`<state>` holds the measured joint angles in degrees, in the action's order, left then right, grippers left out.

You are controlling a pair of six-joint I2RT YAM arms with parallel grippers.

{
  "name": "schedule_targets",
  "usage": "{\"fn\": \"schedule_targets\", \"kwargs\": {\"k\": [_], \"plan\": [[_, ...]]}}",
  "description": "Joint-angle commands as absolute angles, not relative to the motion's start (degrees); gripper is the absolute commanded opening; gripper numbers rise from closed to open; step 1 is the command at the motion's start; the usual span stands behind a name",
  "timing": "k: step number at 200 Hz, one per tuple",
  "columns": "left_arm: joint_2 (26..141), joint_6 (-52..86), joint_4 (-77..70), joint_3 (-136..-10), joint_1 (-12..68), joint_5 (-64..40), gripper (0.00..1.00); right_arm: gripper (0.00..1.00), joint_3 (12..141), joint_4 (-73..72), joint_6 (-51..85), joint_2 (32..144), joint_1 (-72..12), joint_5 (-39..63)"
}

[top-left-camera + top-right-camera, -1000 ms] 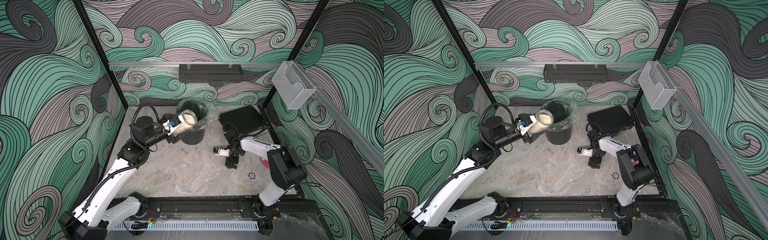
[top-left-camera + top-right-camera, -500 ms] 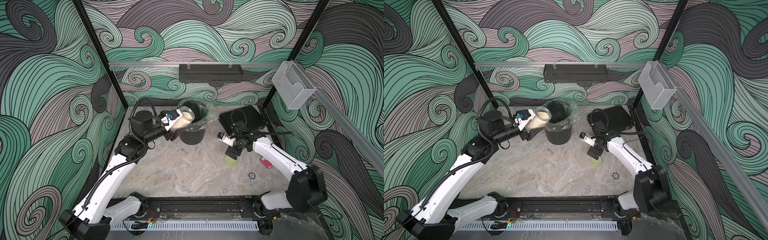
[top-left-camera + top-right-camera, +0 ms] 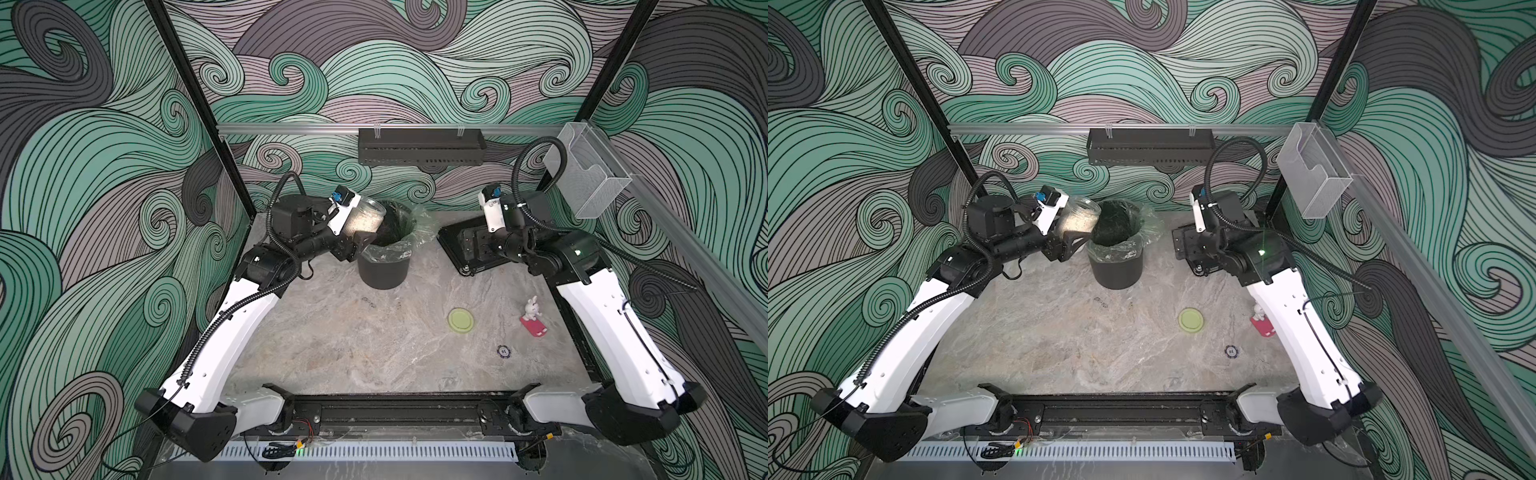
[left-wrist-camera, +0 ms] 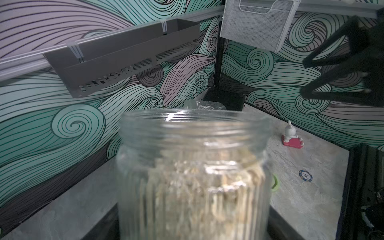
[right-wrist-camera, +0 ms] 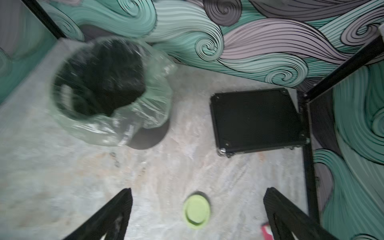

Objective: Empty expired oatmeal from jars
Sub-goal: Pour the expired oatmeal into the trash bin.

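Left arm stretched forward and raised, wrist turned inward, left gripper closed around the jar, right arm folded up high, right gripper pointing down, jaws wide apart, empty

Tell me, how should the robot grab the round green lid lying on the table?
Pinch the lid across its rim, coming straight down from above. It lies flat on the table, thin and round, so only its edges offer opposite sides. Probably easiest for the open right end effector, on that side of the table.
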<state>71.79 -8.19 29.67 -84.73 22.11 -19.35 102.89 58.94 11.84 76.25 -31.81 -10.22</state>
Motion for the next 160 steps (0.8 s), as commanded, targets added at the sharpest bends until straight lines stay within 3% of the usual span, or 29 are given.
{"fn": "schedule_targets", "kwargs": {"k": [1,70,160], "plan": [[72.35,-2.48,26.75,-88.66,20.97,-19.69,0.00,0.99,104.99,54.29,29.92,78.78,-35.89,-2.63],[77.15,1.80,19.63,-88.66,16.64,-31.63,0.00,0.99,100.75,24.95,41.25,85.25,-40.85,14.15],[79.68,1.58,17.77,-89.71,15.30,-35.83,0.00,0.99,108.07,20.91,39.75,95.84,-41.39,13.45]]}}
